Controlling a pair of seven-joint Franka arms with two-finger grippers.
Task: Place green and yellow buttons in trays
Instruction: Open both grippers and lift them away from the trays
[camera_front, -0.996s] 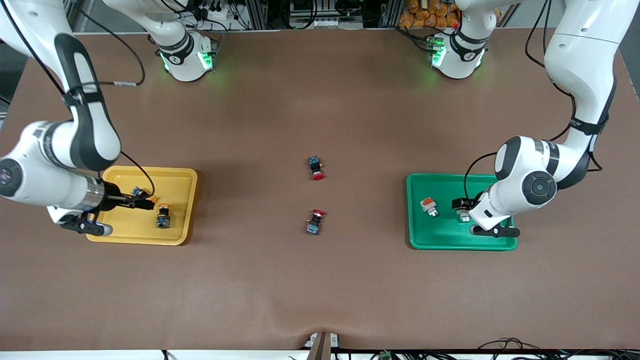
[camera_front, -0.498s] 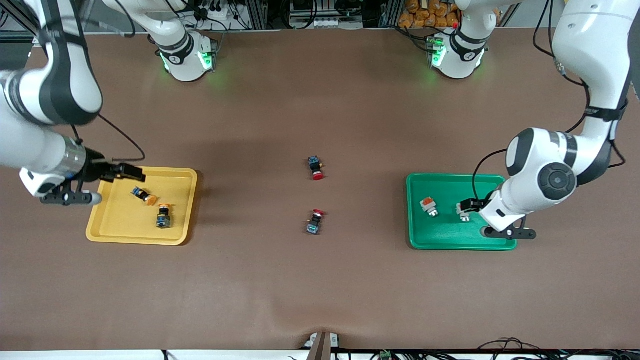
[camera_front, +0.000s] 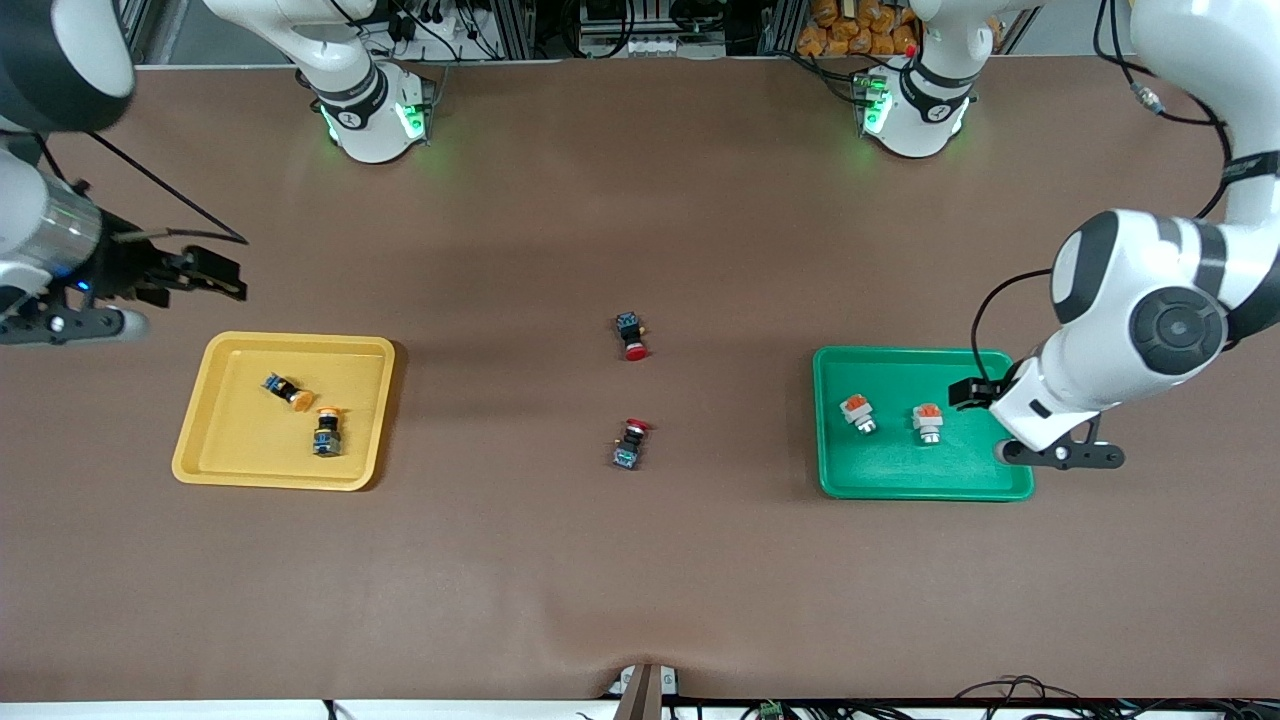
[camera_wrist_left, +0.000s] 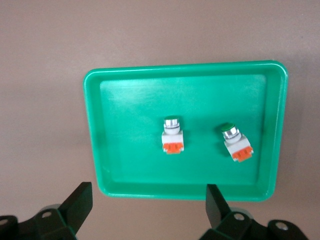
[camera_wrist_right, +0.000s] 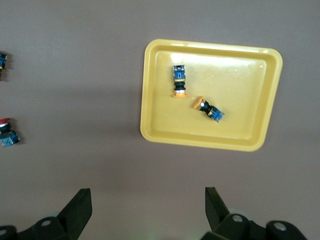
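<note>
Evidently both arms have just let go and pulled back; a second ago each gripper hung open above its tray, and now both are up and clear.

At the right arm's end of the desk (camera_front: 640, 580) the yellow tray (camera_front: 225, 455) holds both yellow buttons, lying close together; one yellow button (camera_front: 285, 388) lies tipped over, the other yellow button (camera_front: 327, 432) sits at about five o'clock from it. The right gripper (camera_front: 215, 275) hangs over bare desk at about eleven o'clock from that tray, its fingers (camera_wrist_right: 80, 207) spread wide and holding nothing.

At the left arm's end the green tray (camera_front: 900, 480) carries the two green buttons; the first green button (camera_front: 856, 412) and the second green button (camera_front: 928, 421) sit side by side, apart, neither touching the rim. The left gripper (camera_front: 975, 393) hovers over the tray's three o'clock edge, fingers (camera_wrist_left: 75, 205) released and empty.

Two red buttons stay out on the middle of the desk; one red button (camera_front: 631, 335) at twelve o'clock from the other red button (camera_front: 630, 444); they belong to neither tray.

By my reckoning the sorting is done: all four are in trays matched by colour, and what remains is only for the arms to finish withdrawing.
</note>
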